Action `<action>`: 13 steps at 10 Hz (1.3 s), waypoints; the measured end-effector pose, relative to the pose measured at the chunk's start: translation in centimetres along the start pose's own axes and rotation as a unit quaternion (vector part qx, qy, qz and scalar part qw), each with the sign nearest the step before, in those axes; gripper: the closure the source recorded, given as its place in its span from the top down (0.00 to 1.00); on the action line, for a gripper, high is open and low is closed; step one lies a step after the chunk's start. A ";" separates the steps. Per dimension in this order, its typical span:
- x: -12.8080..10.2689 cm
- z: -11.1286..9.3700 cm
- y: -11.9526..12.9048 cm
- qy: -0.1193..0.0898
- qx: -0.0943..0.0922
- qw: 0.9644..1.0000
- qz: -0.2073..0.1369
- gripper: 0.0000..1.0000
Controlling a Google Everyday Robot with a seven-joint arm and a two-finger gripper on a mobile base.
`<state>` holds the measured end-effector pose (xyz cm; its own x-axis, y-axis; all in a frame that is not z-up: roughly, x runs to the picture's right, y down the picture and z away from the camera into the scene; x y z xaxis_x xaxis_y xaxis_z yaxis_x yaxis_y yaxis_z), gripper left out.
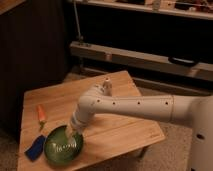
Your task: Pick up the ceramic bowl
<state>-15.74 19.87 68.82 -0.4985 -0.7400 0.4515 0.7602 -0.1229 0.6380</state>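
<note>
Ceramic bowl (62, 148), wide, shallow, glossy green, upright near the worktop (120, 135) front-left corner, tool (70, 131) above its rim
</note>
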 end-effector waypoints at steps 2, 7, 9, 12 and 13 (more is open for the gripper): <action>-0.4 -0.4 0.5 0.002 -0.002 1.000 0.008 0.50; -2.3 1.4 6.6 0.009 0.014 0.999 0.052 0.50; -2.0 2.7 7.4 0.004 0.016 0.998 0.056 0.50; -0.9 3.5 7.1 -0.006 0.017 0.998 0.052 0.50; -0.5 3.9 7.1 -0.010 0.016 0.999 0.051 0.50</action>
<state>-11.72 21.94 75.60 -0.4281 -0.7343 0.5268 0.7938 -0.0269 0.6076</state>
